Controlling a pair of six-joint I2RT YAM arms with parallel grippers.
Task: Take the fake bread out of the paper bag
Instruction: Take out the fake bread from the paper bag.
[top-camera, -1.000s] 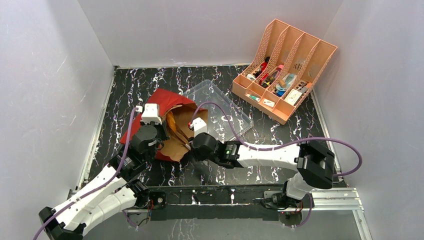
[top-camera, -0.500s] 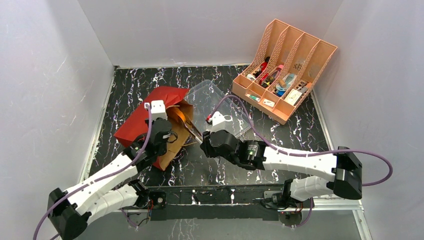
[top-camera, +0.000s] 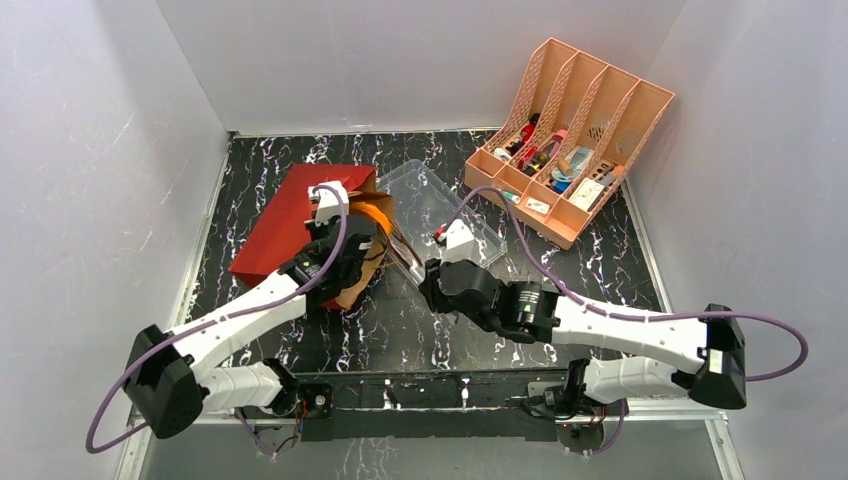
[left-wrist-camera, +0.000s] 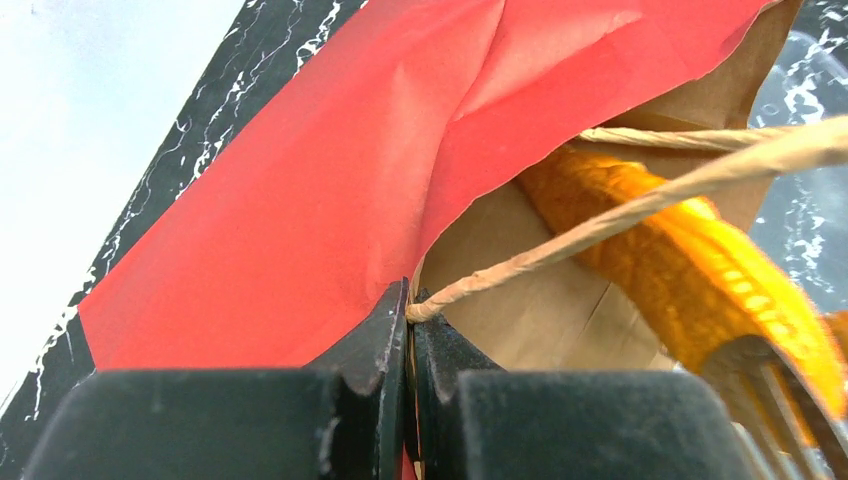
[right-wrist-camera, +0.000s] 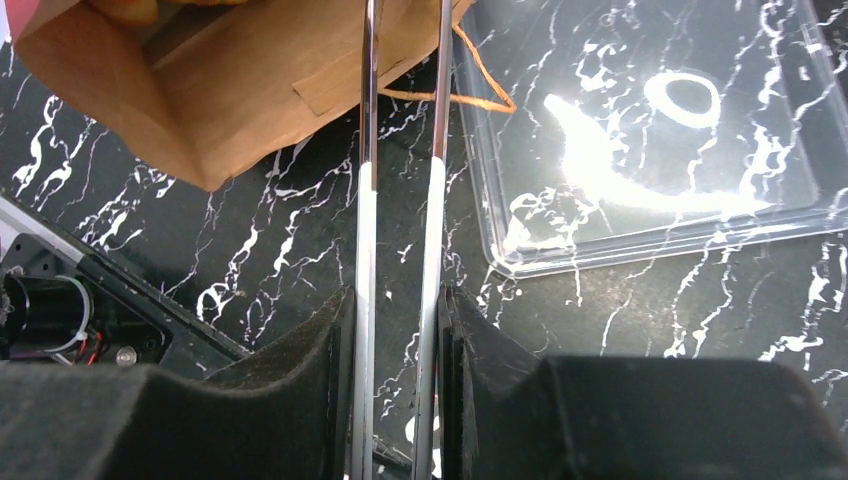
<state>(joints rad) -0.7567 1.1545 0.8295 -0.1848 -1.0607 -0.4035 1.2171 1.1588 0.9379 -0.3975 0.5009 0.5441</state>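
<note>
Red paper bag (top-camera: 285, 220) sits left of centre, mouth facing right, with the left gripper (left-wrist-camera: 410, 330) pinched tight on its rim by the handle. Orange fake bread (left-wrist-camera: 650, 250) is just inside the mouth. The right gripper (right-wrist-camera: 400, 310) clamps metal tongs (right-wrist-camera: 366, 200) that reach in, maybe touching it. A clear tray (top-camera: 440, 195) is just beside the bag.

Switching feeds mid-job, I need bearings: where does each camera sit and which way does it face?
Top: above and behind, looking down on the table; left arm and right arm show.
Left wrist: looks along the shut left pincer at the bag, its handle and bread.
Right wrist: looks along the right pincer and its tongs toward bag and tray.
Shared: the bag appears in all three.
</note>
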